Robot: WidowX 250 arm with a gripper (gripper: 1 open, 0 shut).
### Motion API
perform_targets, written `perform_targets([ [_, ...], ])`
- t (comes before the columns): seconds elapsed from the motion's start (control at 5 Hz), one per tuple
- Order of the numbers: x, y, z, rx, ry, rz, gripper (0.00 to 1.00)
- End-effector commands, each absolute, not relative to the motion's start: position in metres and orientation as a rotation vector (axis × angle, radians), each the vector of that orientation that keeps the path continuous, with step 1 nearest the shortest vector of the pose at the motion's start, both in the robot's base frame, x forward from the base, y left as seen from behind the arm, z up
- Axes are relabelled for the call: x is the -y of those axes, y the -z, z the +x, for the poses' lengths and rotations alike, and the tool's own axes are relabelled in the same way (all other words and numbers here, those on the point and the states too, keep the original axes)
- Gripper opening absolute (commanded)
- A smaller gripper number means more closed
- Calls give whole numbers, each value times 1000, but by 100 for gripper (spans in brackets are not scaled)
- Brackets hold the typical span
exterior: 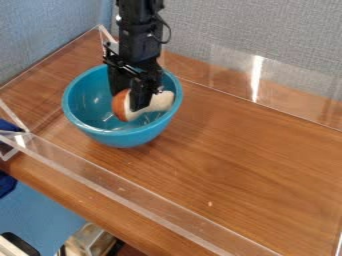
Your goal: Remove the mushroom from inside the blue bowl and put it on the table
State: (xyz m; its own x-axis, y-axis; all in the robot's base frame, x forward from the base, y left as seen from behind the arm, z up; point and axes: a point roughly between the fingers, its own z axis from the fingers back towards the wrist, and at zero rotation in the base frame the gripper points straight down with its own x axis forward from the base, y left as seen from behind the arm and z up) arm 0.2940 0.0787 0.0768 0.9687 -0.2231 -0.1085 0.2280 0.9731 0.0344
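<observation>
At the left the bowl (120,110) sits on the table (241,150) near the back corner of the clear walls (80,165), and the gripper (134,103) reaches straight down into it from above, which is the only open way in past the deep sides; its jaws are closed around the mushroom (138,102), orange cap to the left and white stem poking out to the right, so the mushroom is gripped yet not lifted clear of the bowl. Counted: one bowl; one mushroom; one gripper; rightward the tabletop is bare wood, which looks like the natural spot to set it down.
</observation>
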Motion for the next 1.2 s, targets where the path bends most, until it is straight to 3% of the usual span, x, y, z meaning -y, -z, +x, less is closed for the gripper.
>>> perform_targets([
  [0.0,-77,-99,298,-36,233,74,0],
  [1.0,-74,-105,298,-25,233,86,0],
])
